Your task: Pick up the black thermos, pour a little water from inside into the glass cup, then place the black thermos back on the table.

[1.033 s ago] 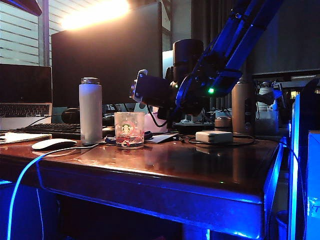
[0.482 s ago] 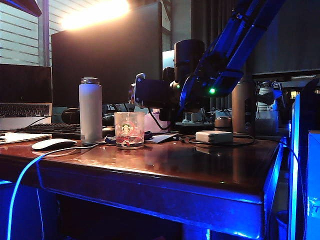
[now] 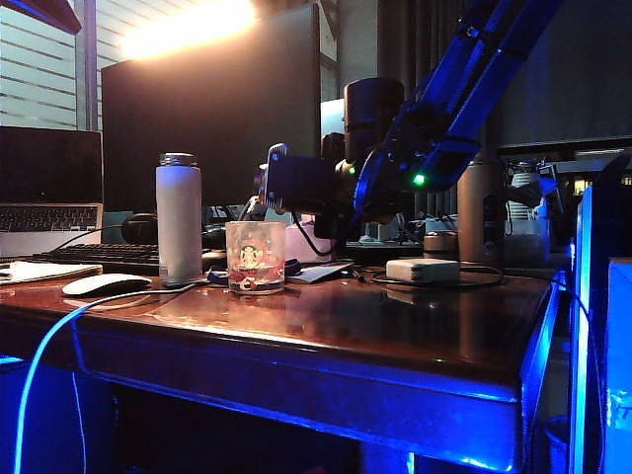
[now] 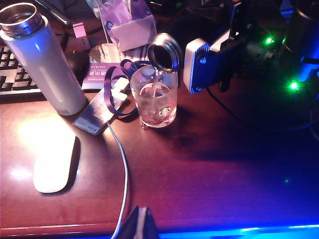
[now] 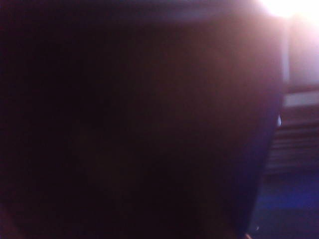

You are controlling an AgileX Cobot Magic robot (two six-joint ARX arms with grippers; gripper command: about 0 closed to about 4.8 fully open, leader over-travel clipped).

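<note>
Exterior view: the right tool (image 3: 341,193) is holding the black thermos (image 3: 370,114) tipped above the glass cup (image 3: 256,257) on the desk (image 3: 395,316).

Left wrist view: the thermos's metal rim is leaning over the cup, water is streaming in. The left tool (image 4: 141,225) is barely showing; it is closed and empty.

Right wrist view: the clamped dark thermos body (image 5: 129,129) is filling the frame.

black thermos (image 4: 165,51) tipped slightly further, mouth nearer above glass cup (image 4: 154,97), right gripper's (image 3: 341,183) wrist camera housing shifted marginally toward 6 o'clock
</note>
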